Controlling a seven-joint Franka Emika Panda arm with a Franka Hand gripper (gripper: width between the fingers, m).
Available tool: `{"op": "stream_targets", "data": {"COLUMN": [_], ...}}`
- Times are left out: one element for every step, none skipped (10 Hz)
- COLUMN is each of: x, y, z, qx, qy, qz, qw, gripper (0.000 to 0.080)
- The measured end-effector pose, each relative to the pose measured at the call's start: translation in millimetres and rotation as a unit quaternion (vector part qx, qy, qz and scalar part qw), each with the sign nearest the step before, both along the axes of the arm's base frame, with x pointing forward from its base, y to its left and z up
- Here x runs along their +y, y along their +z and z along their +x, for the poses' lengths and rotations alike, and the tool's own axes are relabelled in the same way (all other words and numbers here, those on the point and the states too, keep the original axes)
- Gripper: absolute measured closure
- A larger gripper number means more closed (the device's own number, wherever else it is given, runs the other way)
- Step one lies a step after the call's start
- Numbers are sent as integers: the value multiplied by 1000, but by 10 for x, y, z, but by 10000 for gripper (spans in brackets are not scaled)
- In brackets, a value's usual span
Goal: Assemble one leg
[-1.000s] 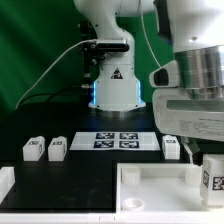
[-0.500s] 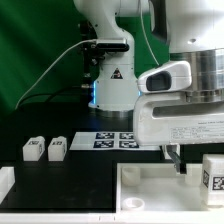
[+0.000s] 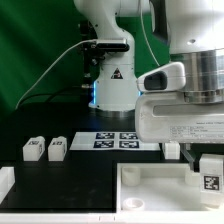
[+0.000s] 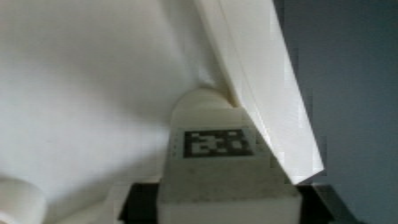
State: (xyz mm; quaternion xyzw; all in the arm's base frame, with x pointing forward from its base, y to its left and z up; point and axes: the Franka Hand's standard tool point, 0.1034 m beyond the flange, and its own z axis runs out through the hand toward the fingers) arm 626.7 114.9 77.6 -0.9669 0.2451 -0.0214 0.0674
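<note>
My gripper is shut on a leg, a small white block with a square marker tag. It holds the leg low at the exterior view's right edge, over the corner of the large white tray-like piece. In the wrist view the leg sits between the dark fingers, tag facing the camera. Its far end meets the tray's raised rim. Two more legs stand at the exterior view's left. Another leg stands behind the tray.
The marker board lies in front of the robot base. A white part shows at the lower left edge. The arm's big white hand hides the table behind it.
The hand swung over toward the exterior view's left, then shifted slightly right. The held leg has turned about its upright axis at the tray's corner.
</note>
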Motion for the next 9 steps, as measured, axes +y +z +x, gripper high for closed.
{"op": "stream_targets", "data": {"x": [-7, -14, 4, 12, 13, 29, 35, 35, 39], "y": [-2, -5, -17, -22, -27, -32, -29, -30, -32], "z": [8, 14, 10, 13, 20, 22, 25, 24, 22], "qx": [7, 24, 36, 47, 59, 66, 69, 70, 70], "qy": [-59, -179, -288, -378, -461, -523, -547, -553, -548], "qz": [9, 25, 30, 40, 55, 66, 69, 69, 69], "qw": [998, 983, 957, 924, 884, 847, 831, 827, 831], "gripper": [509, 509, 509, 509, 509, 509, 509, 507, 507]}}
